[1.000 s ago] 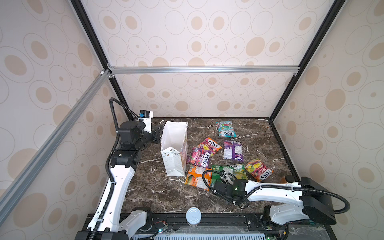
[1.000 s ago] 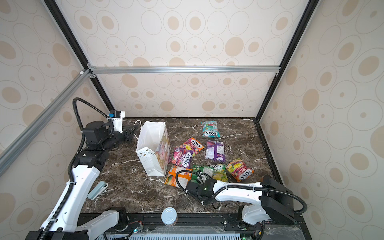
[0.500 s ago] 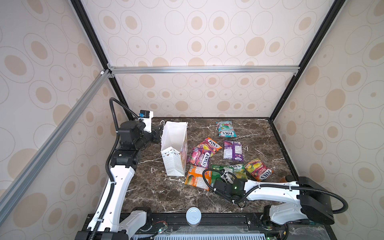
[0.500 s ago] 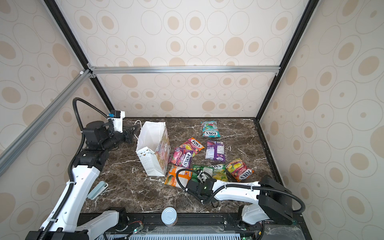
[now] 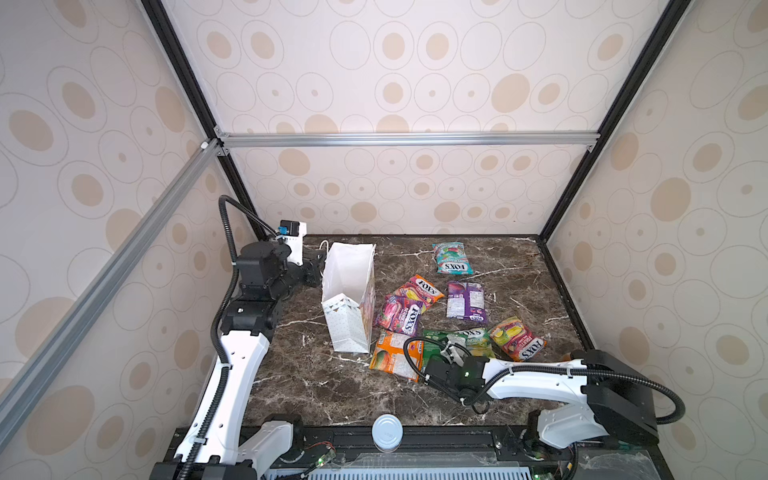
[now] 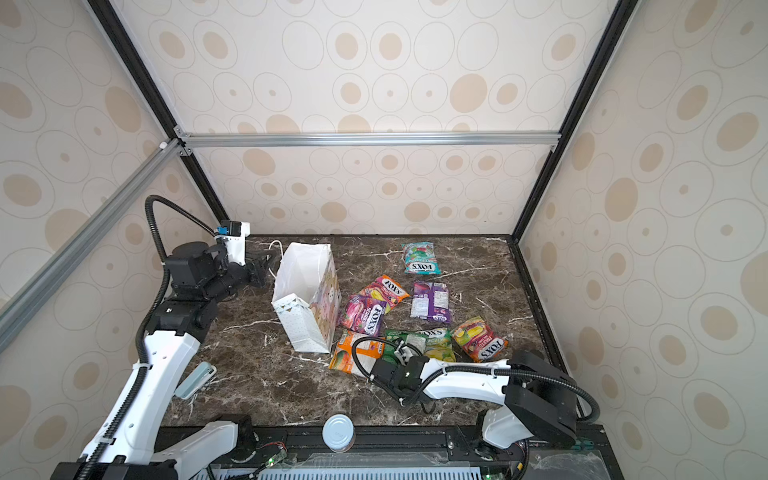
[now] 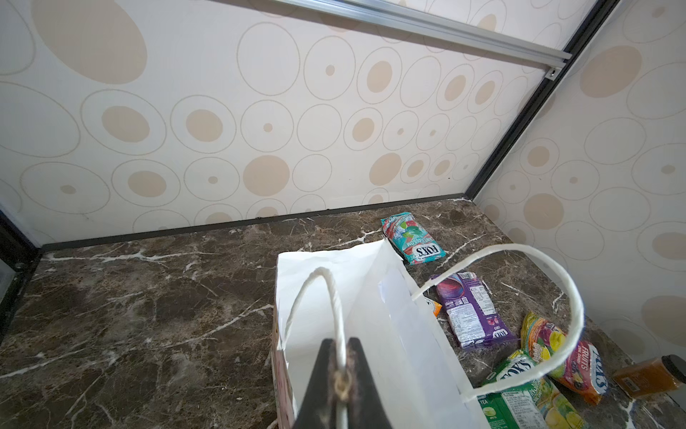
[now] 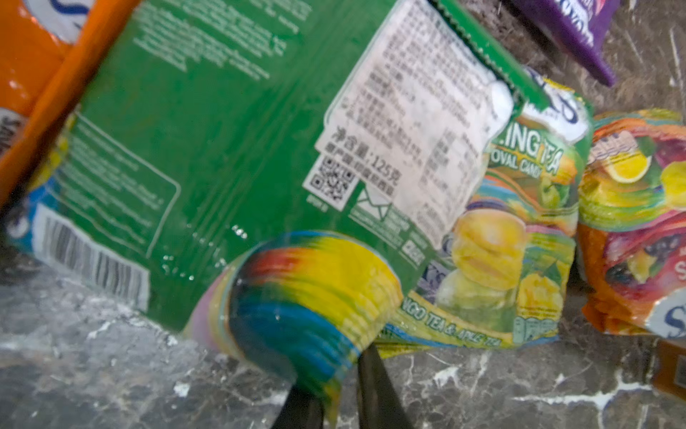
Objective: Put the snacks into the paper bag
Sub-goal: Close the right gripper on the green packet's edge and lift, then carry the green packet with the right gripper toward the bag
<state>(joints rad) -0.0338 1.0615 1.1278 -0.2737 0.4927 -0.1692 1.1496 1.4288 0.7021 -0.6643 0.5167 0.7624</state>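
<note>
Right gripper [image 8: 334,403] is down low over the marble table [image 5: 311,382], jaws nipped on the curled, rainbow-printed edge of the green packet [image 8: 222,130], which lies label side up. The orange packet [image 8: 26,55] touches it on one flank. On the other, the yellow-green tea packet [image 8: 512,241] is tucked partly beneath it. Over to the left gripper [image 7: 342,375]: pressed together on a white cord handle [image 7: 337,308] of the paper bag [image 5: 349,299], which stands upright with its mouth open. Just right of the bag lies the magenta packet [image 5: 399,313]. The purple packet [image 5: 466,301] and teal packet [image 5: 451,258] lie loose farther back.
</note>
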